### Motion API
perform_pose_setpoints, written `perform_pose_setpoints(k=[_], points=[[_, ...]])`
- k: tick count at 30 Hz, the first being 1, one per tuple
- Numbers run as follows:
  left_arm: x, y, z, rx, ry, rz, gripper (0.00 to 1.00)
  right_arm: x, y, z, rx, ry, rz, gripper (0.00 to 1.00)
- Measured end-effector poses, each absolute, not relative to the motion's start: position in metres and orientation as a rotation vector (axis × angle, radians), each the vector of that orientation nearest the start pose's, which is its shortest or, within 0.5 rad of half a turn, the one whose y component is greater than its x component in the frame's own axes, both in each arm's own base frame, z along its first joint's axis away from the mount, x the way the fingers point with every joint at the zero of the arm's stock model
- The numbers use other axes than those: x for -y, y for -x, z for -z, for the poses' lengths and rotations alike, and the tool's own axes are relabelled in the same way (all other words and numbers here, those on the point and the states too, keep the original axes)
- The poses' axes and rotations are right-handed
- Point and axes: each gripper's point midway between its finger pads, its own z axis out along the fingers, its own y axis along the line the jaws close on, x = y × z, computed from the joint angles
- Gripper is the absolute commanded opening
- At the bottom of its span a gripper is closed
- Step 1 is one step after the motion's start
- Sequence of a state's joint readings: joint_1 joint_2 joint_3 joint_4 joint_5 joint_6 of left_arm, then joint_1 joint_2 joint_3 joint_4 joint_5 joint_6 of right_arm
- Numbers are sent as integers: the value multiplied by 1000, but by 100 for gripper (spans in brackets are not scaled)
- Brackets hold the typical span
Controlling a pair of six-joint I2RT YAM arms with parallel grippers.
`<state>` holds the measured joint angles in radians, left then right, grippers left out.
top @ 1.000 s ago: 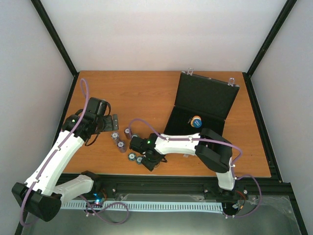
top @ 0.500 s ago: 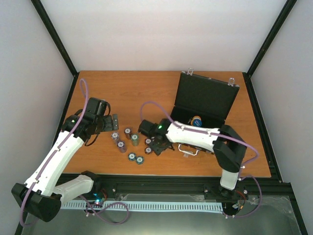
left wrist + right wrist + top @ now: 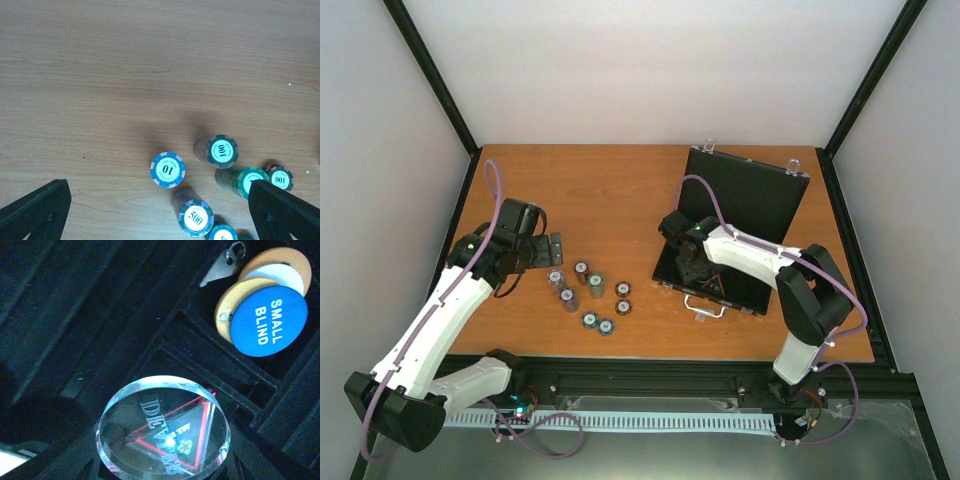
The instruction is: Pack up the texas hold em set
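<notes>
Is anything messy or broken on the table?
Nothing looks broken. The poker chip stacks just sit scattered on the table, left of the open case, not in it. The right hand holds the clear dealer disc over the case.

Wood, plastic and clear gloss on show.
Table [image 3: 150, 50] is matt grained wood; chips [image 3: 167, 169] look like smooth plastic; puck [image 3: 163, 432] is clear and glossy; case [image 3: 75, 300] is lined matt black, with shiny metal latches [image 3: 708, 146].
</notes>
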<state>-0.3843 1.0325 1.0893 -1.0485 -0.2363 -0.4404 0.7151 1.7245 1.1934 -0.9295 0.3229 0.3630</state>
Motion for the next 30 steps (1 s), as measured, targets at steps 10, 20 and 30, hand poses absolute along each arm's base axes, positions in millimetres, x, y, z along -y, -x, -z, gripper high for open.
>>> perform_pose_setpoints(k=[10, 20, 30], points=[[60, -255, -209, -2528, 160, 20, 100, -143, -285, -49, -2855, 369, 343, 60], [61, -257, -204, -2548, 173, 14, 100, -130, -299, -47, -2844, 270, 315, 59], [61, -259, -199, -2565, 180, 5, 100, -135, -302, -35, -2859, 277, 289, 60]])
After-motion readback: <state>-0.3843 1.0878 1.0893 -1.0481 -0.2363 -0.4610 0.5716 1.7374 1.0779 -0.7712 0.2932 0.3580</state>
